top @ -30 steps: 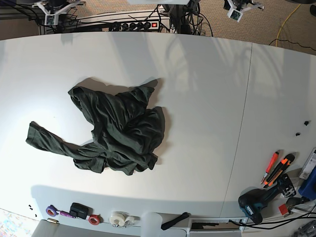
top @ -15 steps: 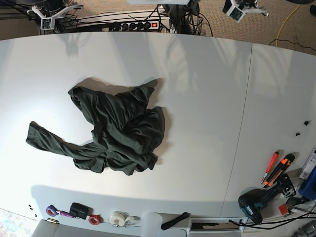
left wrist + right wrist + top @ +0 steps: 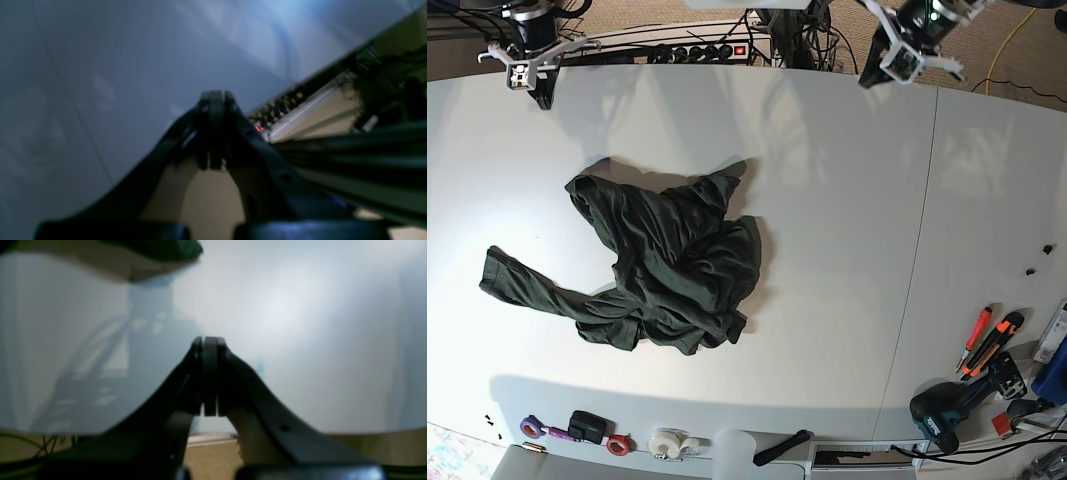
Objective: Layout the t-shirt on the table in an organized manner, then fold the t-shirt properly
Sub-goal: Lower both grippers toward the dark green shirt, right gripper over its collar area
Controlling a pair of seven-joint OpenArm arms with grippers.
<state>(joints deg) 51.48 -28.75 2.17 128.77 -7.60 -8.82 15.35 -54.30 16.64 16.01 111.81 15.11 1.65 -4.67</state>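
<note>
The dark green t-shirt (image 3: pixel 667 262) lies crumpled on the white table (image 3: pixel 847 250), left of centre, with one sleeve stretched out to the left. My left gripper (image 3: pixel 867 76) hangs over the far edge at the upper right, well away from the shirt. In its wrist view the left gripper (image 3: pixel 215 97) is shut and empty. My right gripper (image 3: pixel 541 98) is over the far left corner, above and apart from the shirt. The right gripper (image 3: pixel 208 340) also shows shut, holding nothing.
A drill (image 3: pixel 947 412) and orange cutters (image 3: pixel 989 340) lie at the near right. Tape rolls (image 3: pixel 667 443) and small items line the near edge. A power strip (image 3: pixel 707 50) and cables sit behind the table. A thin seam (image 3: pixel 917 250) crosses the tabletop on the right.
Both arms have come forward from behind the table to hang over its far edge. The t-shirt has not moved.
</note>
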